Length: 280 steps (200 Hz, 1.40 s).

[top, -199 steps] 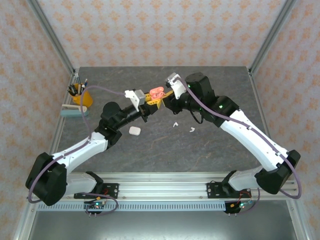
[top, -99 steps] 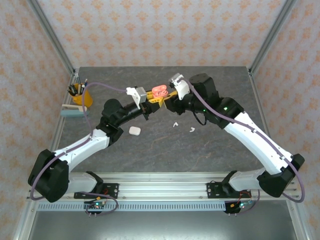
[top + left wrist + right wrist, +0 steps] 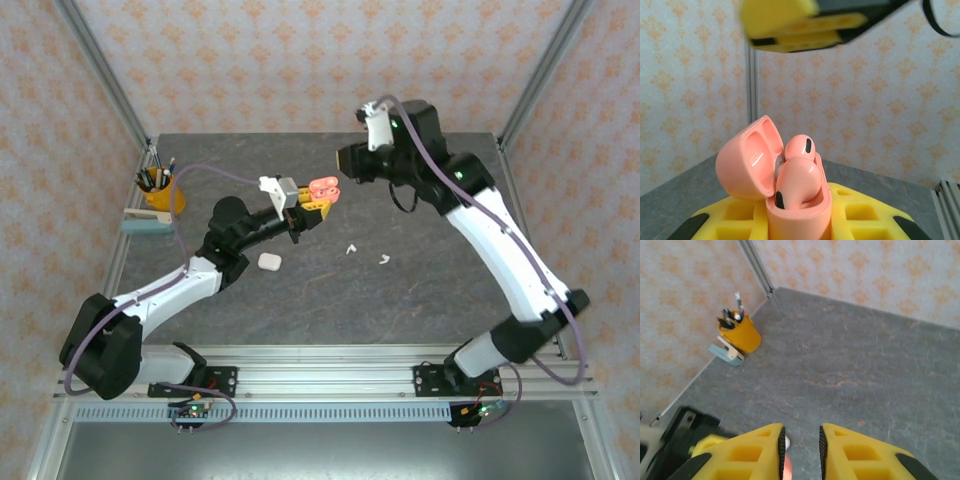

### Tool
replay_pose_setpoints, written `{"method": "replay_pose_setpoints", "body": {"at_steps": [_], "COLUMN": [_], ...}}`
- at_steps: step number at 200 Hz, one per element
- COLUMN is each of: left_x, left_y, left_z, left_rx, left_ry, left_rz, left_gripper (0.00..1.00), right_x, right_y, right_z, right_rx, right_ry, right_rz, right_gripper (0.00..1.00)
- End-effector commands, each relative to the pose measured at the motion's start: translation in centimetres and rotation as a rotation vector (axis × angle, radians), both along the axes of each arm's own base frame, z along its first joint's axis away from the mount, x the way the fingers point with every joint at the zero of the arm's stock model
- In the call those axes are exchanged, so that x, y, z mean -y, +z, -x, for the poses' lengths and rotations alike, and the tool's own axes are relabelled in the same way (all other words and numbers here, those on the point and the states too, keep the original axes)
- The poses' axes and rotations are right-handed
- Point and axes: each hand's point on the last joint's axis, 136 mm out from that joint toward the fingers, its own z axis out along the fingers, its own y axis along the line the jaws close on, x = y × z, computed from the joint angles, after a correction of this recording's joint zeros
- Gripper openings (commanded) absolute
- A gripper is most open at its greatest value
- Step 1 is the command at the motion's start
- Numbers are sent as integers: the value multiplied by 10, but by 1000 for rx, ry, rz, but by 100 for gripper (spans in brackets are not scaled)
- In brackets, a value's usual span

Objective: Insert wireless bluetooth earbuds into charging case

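Clamped on the base of the coral-pink charging case (image 3: 797,220), the left jaws hold it up off the counter (image 3: 440,290) with its lid swung back and its mouth upward. We read that as a way of offering the sockets to the other arm. Two coral-pink earbuds (image 3: 800,180) stand in the case, stems down. One rides higher than its twin, and we cannot tell whether either is fully home.

Above the case and not touching it hang the right jaws, parted by a narrow gap with nothing between them. In our judgement they sit clear of the lid, so it has room to swing shut.

Out on the grey counter, two white earbuds (image 3: 350,249) lie loose near each other. A small white case (image 3: 269,261) rests close under the left forearm. We judge the pink pair nearly done and the white pair not yet begun. At the far left edge, a yellow pen cup (image 3: 165,193) and a pale-blue stapler (image 3: 148,223) stand well apart from the work.
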Motion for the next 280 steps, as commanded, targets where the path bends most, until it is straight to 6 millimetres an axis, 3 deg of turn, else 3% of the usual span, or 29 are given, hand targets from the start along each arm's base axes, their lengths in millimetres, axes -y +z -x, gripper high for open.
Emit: {"method": "replay_pose_setpoints", "body": {"at_steps": [1,57,99,165,186,204,236,280], "left_x": [6,8,6,6,8,8,1,6], "left_y": [-9,-17,-18,-23,-28,-34,-72,-153], "left_z": [7,8,1,-18,-23,-29,-63,-111], "left_rx": [6,-3,-2,-27,-46,-76,-253,-703], "left_ry": [-56,-66,-27,33,35,48,165,227], "left_rz": [-37,-58,-57,-44,-41,-49,-108,-190], "left_gripper": [0,0,0,0,0,0,0,0], "right_x": [8,-6,-15,-2,7,30,66,63], "right_y": [-36,-66,-80,-81,-79,-76,-77,-126], "right_z": [-10,-32,-10,40,41,23,-7,-22], "right_rx": [-182,-329,-424,-425,-395,-326,-295,-383], "right_ry": [-78,-78,21,54,-1,-162,-399,-476], "right_rz": [98,169,160,99,84,98,58,42], "right_gripper": [26,23,20,19,19,19,21,21]}}
